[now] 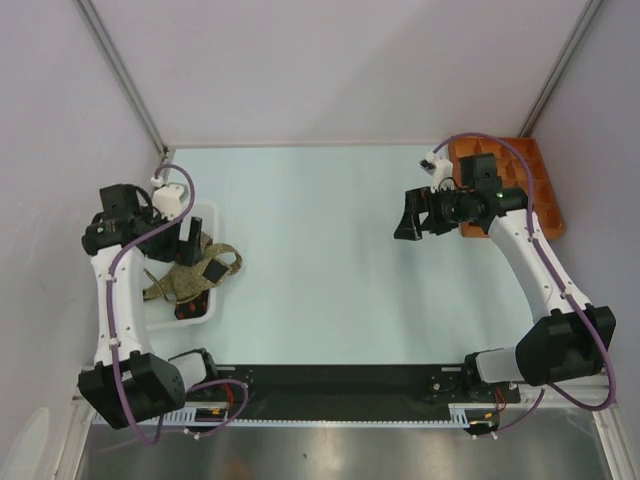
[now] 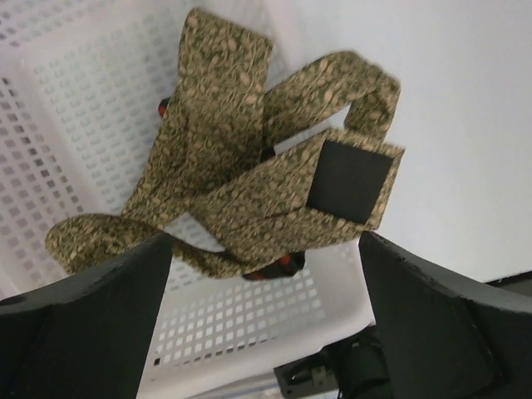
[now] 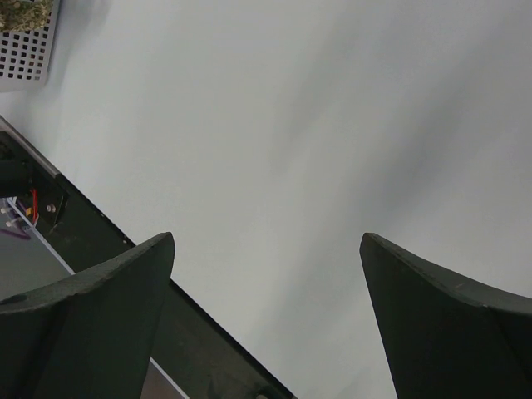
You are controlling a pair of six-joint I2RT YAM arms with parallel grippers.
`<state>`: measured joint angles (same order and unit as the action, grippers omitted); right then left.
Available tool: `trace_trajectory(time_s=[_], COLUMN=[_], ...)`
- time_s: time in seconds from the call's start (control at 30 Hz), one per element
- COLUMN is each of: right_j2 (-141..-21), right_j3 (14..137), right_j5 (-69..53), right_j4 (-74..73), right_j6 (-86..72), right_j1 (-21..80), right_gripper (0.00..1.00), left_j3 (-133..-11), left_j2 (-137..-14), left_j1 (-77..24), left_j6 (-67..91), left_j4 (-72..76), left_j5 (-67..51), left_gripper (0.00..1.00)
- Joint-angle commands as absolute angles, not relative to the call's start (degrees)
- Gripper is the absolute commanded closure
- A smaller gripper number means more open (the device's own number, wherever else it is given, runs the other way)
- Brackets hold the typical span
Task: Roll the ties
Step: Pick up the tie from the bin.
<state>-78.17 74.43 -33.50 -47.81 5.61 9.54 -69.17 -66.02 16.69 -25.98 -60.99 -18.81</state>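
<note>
The olive-tan speckled tie (image 1: 190, 275) lies crumpled in the white mesh basket (image 1: 207, 217) at the left, one loop hanging over the rim. In the left wrist view the tie (image 2: 241, 174) shows folded loops and a dark lining patch at its tip. A dark item with red lies under it (image 2: 278, 266); I cannot tell what it is. My left gripper (image 1: 183, 240) hovers over the basket, open and empty (image 2: 266, 324). My right gripper (image 1: 415, 215) is open and empty over the bare table at the right (image 3: 266, 316). No plain black tie shows clearly.
The orange compartment tray (image 1: 535, 185) sits at the far right corner behind the right arm. A black strip (image 1: 340, 380) runs along the table's near edge between the arm bases. Walls close the left, back and right.
</note>
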Motion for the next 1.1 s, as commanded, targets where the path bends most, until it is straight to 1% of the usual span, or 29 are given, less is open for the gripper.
trace_trajectory(time_s=[0.0,0.1,0.17,0.27,0.33,0.47,0.53,0.7,0.8,0.97,1.07], right_j2=[-79.63,-79.8,-79.89,-80.42,-80.77,-82.17,-82.53,-84.02,-84.37,-84.38,-84.29], right_j3=[77.78,77.34,77.34,77.69,77.7,78.83,79.54,80.59,80.77,80.51,80.16], right_j5=[-34.63,-34.28,-34.02,-34.1,-34.19,-34.37,-34.63,-35.68,-36.21,-37.0,-37.09], right_j4=[-47.46,-46.41,-46.41,-46.76,-46.76,-47.72,-48.16,-48.69,-48.87,-48.87,-49.13], right_j6=[4.84,4.75,4.92,5.01,5.1,5.27,5.36,5.27,5.1,5.01,5.18], right_j1=[12.39,13.88,14.24,14.33,14.15,14.15,13.98,13.36,12.75,11.87,11.52], right_gripper=[0.0,0.0,0.0,0.0,0.0,0.0,0.0,0.0,0.0,0.0,0.0], left_j3=[-72.15,-69.97,-64.97,-58.37,-55.2,-52.74,-49.76,-40.02,-37.36,-35.16,-36.9], left_j2=[-67.05,-66.63,-63.65,-59.35,-58.71,-60.91,-60.12,-55.12,-54.84,-56.51,-59.58], left_j1=[26.33,29.35,29.53,29.53,29.09,28.48,27.95,22.77,21.89,21.89,21.88], left_j6=[-41.98,-52.62,-58.85,-64.58,-65.56,-63.38,-61.1,-59.59,-60.03,-58.71,-57.4], left_j4=[-69.94,-72.86,-72.34,-69.8,-67.07,-62.68,-56.8,-42.93,-37.89,-26.65,-24.79], left_j5=[-26.43,-23.31,-21.89,-21.62,-23.2,-26.36,-26.11,-20.49,-18.9,-17.05,-18.1], left_gripper=[0.01,0.01,0.01,0.01,0.0,0.0,0.0,0.0,0.0,0.01,0.01])
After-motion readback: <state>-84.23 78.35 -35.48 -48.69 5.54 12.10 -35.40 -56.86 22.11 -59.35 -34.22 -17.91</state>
